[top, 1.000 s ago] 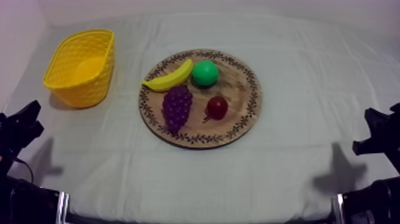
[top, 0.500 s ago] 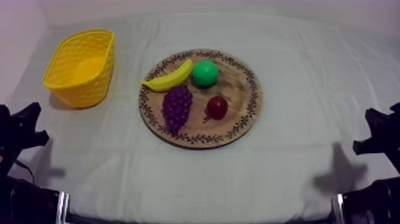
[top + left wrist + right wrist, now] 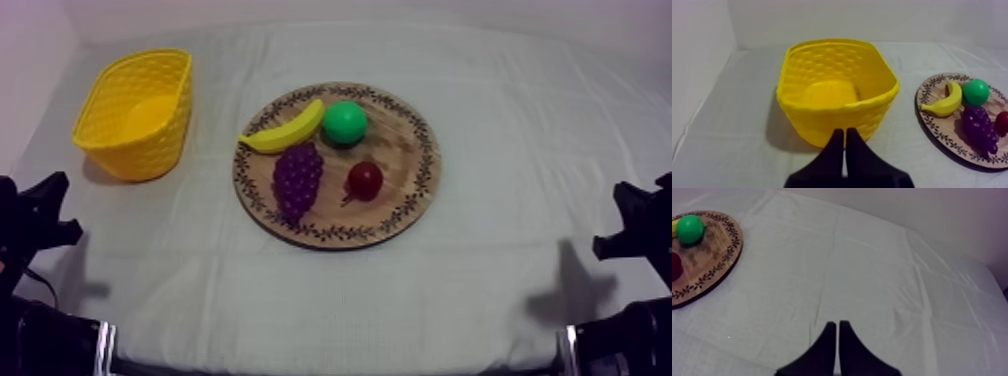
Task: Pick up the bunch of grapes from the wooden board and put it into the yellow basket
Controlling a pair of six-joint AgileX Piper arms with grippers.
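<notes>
The purple bunch of grapes lies on the left part of the round wooden board, below a banana. From the left wrist the grapes show on the board, to the right of the yellow basket. That basket stands empty at the table's far left. My left gripper sits low at the left edge; its fingers lie together as a narrow wedge facing the basket's near wall. My right gripper rests low at the right edge, shut over bare cloth.
A green round fruit and a small red fruit share the board with the grapes. The right wrist view catches the board's edge with the green fruit. Bare cloth runs between the basket and the board.
My left gripper has shifted slightly at the left edge. The fruit, board, basket and right gripper have not moved.
</notes>
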